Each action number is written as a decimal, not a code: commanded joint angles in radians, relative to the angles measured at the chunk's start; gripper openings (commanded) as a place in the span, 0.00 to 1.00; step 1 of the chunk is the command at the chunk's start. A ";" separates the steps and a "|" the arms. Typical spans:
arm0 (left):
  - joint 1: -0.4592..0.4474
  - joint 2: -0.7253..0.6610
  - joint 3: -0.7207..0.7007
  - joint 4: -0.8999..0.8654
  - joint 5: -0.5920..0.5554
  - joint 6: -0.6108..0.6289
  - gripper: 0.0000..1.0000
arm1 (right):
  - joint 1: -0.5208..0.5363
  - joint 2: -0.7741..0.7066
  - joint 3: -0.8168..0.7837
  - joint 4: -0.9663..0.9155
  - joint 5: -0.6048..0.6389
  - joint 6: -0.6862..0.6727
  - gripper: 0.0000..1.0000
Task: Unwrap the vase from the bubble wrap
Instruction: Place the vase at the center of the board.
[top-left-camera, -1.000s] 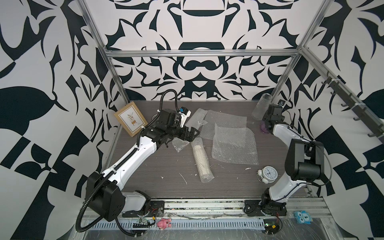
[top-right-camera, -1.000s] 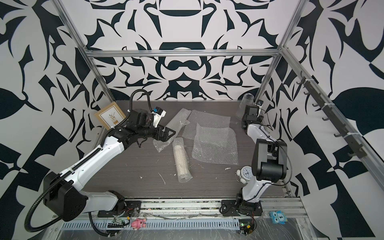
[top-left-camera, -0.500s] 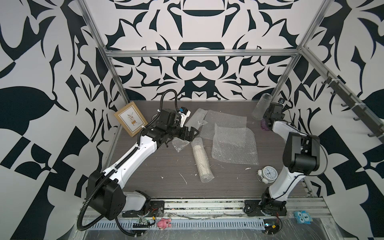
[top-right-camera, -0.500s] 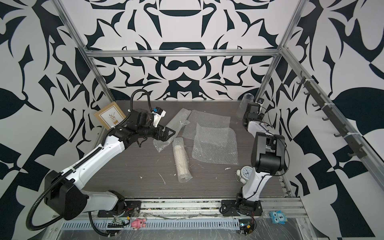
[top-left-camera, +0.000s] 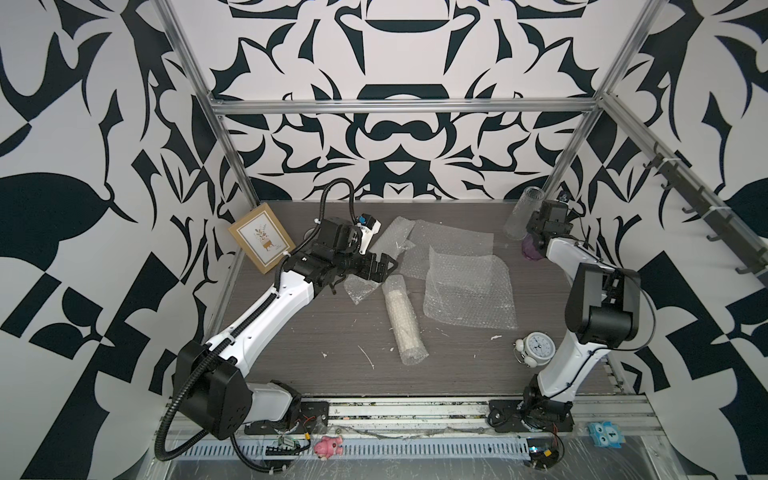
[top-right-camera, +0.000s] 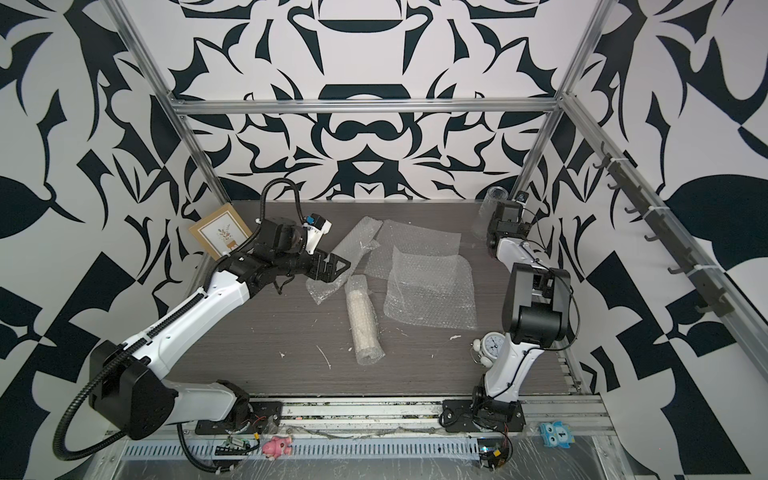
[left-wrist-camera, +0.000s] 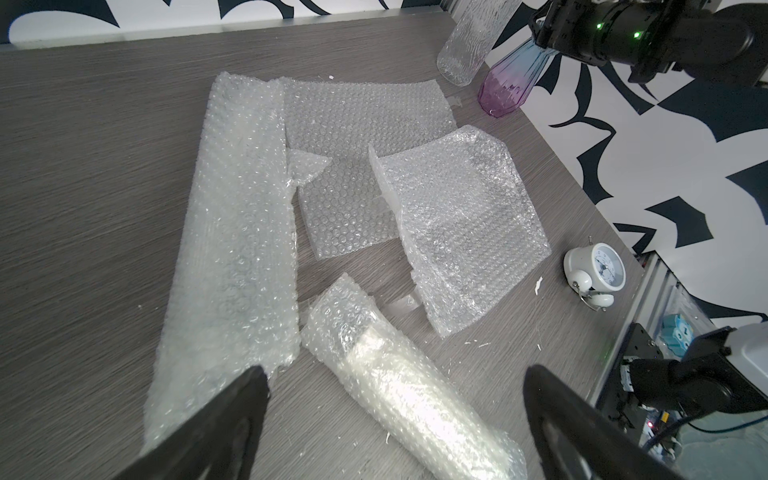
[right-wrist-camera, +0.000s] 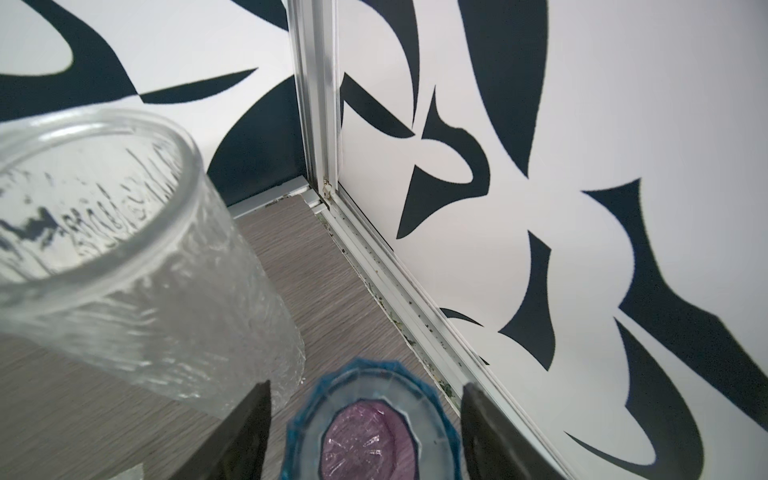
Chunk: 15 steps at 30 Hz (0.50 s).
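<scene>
Right jaws: widened since 1 second ago, now loosely flanking the upright blue-and-purple faceted glass vase (right-wrist-camera: 370, 436) in the far corner.
Left jaws: wide, empty, by the pale cylinder (left-wrist-camera: 386, 357) rolled in clear bubble wrap (left-wrist-camera: 336, 303), mid grey tabletop (left-wrist-camera: 83, 208).
Meaning: we judge this vase released; 1 cylinder still wrapped.

The wrapped roll (left-wrist-camera: 399, 395) lies on the surface (left-wrist-camera: 83, 166) just in front of the left tool (left-wrist-camera: 395, 374). A long bubble wrap sheet (left-wrist-camera: 237, 249) lies beside that tool. Two more sheets (left-wrist-camera: 465, 224) lie farther in front, one partly on the other. The picture (top-left-camera: 262, 236) leans behind it. The small vase (right-wrist-camera: 370, 432) stands between the fingers of the right tool (right-wrist-camera: 365, 386), with the tall glass (right-wrist-camera: 124, 249) just beside. The clock (top-left-camera: 535, 345) sits well behind that tool.
</scene>
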 joint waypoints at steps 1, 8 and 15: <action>0.006 0.005 0.004 -0.009 0.009 0.011 0.99 | -0.004 -0.073 0.051 -0.009 -0.021 0.008 0.78; 0.006 0.003 0.002 -0.010 0.004 0.011 0.99 | -0.003 -0.129 0.082 -0.082 -0.032 0.040 0.82; 0.006 0.007 0.006 -0.016 0.001 0.005 0.99 | -0.001 -0.245 0.024 -0.137 -0.030 0.098 0.84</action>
